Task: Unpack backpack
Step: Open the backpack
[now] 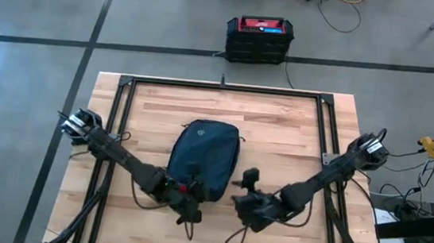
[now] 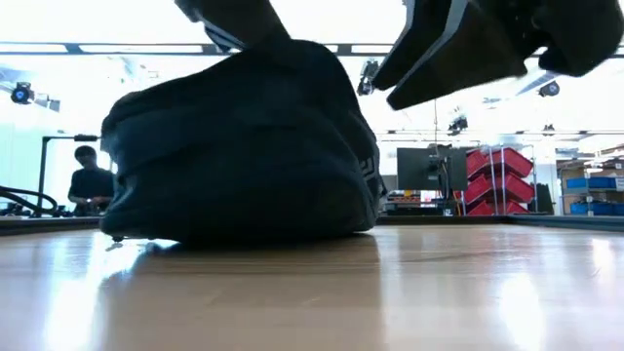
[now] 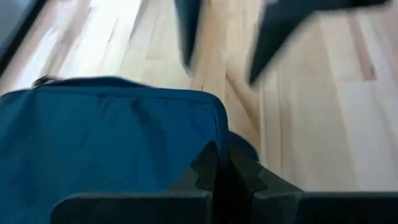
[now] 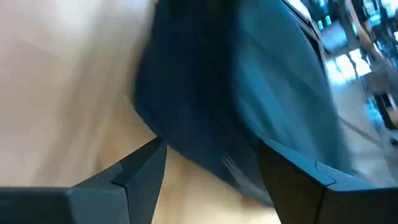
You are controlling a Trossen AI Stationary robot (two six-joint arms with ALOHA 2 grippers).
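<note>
The backpack (image 1: 204,158) lies flat near the middle of the wooden table (image 1: 296,129), its long axis running from the far edge toward the robot, a small pale logo on its upper face. In the low view it bulges as a dark rounded mound (image 2: 244,146) resting on the wood, and nothing has come out of it; no opened zip shows

At the backpack's near end, on its right corner, sits the left end effector (image 1: 187,201). Its wrist view shows the two fingers pressed together (image 3: 224,171) right at the blue fabric's edge; whether a fold or zip pull is caught between them cannot be told, though the pose suggests it is pinning that corner

Just beside the backpack's near right corner hovers the right end effector (image 1: 244,189), clear of the fabric in the high view. Its fingers stand spread (image 4: 140,162) with the bag's dark side filling the gap ahead of them, and nothing is between them

Beyond the table's far edge, well away from the backpack, a black box with a red top (image 1: 259,39) stands on the floor. Behind the backpack in the low view a person (image 2: 90,180) is at a bench

The step in hand looks like the opening of the bag: one arm steadies, the other lines up. The next move calls for the right end effector to close on the zip pull or flap near that corner and draw it along while the left holds the fabric taut
</note>
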